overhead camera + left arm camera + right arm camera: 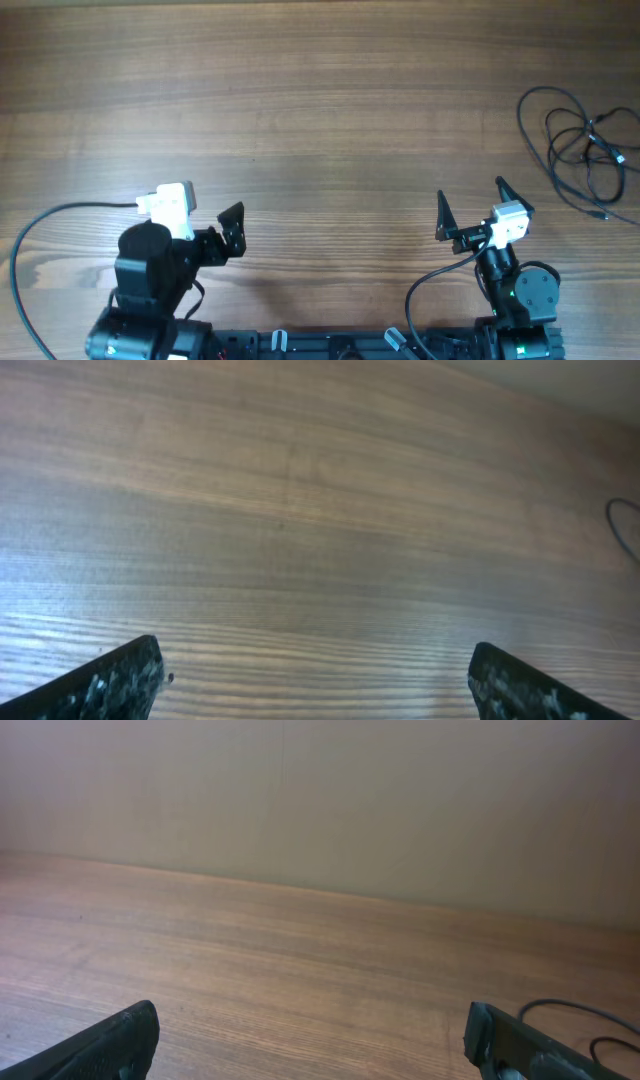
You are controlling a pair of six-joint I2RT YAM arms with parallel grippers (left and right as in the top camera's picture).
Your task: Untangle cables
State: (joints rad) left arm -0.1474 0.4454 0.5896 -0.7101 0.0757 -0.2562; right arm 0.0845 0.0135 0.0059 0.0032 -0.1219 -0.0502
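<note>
Cables (592, 132) lie in loose black loops at the right edge of the table (320, 100) (strands crossing), well apart from left gripper (232, 232) and right gripper (470, 190), both spread wide, gripping nothing.

Tally: left gripper (233, 230) + right gripper (470, 192) = 2; cables (592, 135) 1 bunch; table (320, 100) x1.
Grippers: 1 near left, 1 near right, 2 fingers ea.; cables far right, cord no. unclear.
</note>
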